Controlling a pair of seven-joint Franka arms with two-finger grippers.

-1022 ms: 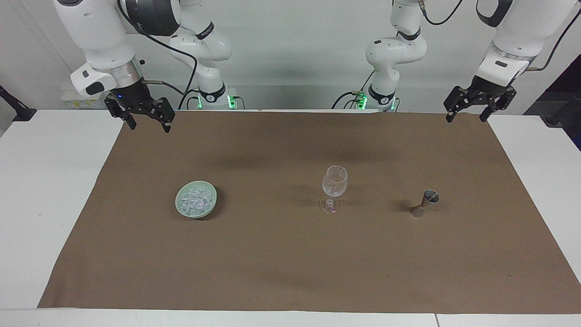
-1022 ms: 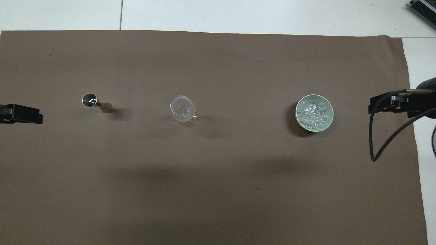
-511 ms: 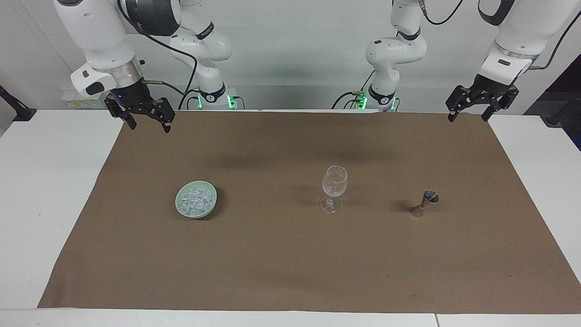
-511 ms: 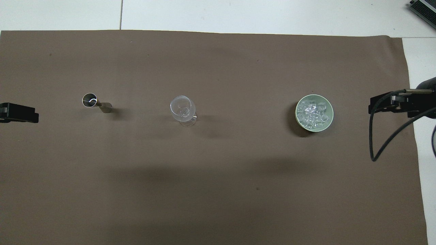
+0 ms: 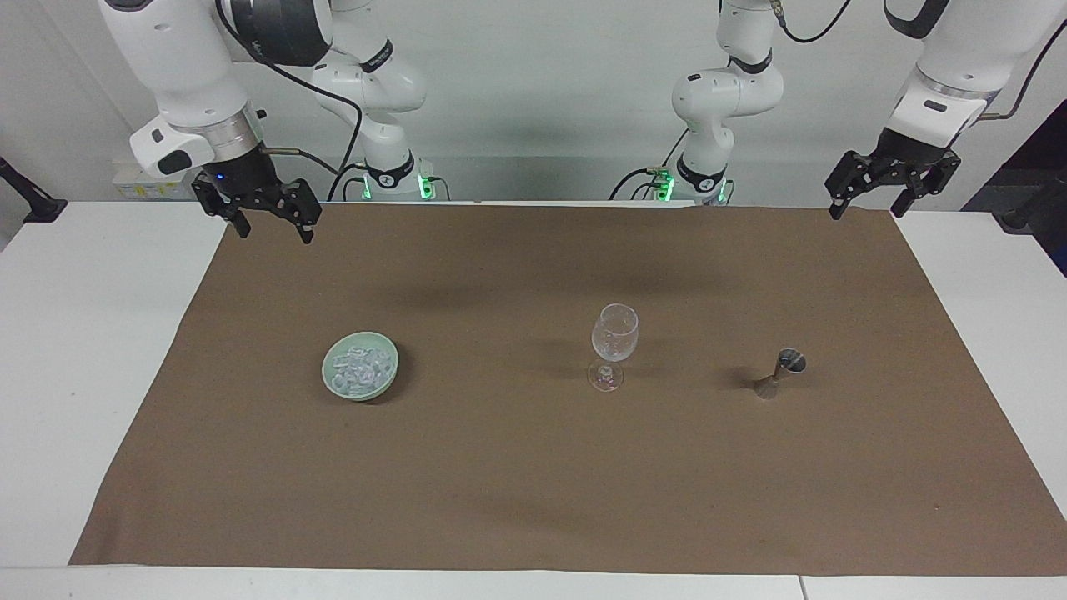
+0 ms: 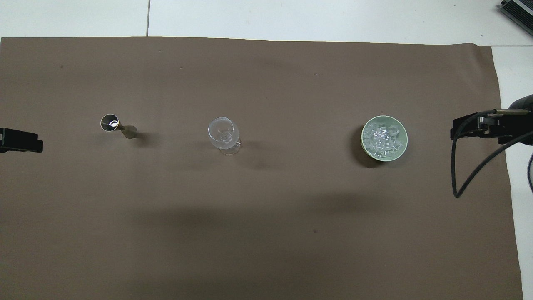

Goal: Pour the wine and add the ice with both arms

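The ice [image 5: 358,365] is heaped in a pale green bowl [image 5: 393,374] toward the right arm's end of the brown mat; the ice [image 6: 383,137] and the bowl [image 6: 363,144] also show in the overhead view. A clear stemmed glass [image 5: 614,343] [image 6: 224,134] stands upright mid-mat. A small metal jigger [image 5: 780,372] [image 6: 116,126] stands toward the left arm's end. My right gripper [image 5: 275,236] [image 6: 470,129] hangs open and empty over the middle of the mat's right end. My left gripper [image 5: 866,213] [image 6: 21,140] hangs open and empty over the middle of the mat's left end.
The brown mat [image 5: 533,500] covers most of the white table [image 5: 92,350]. A black cable [image 6: 466,179] loops down from the right arm's wrist. Bowl, glass and jigger stand in a row, well apart.
My left gripper has risen a little and drifted outward toward its end of the table. The right arm and the objects have not moved.
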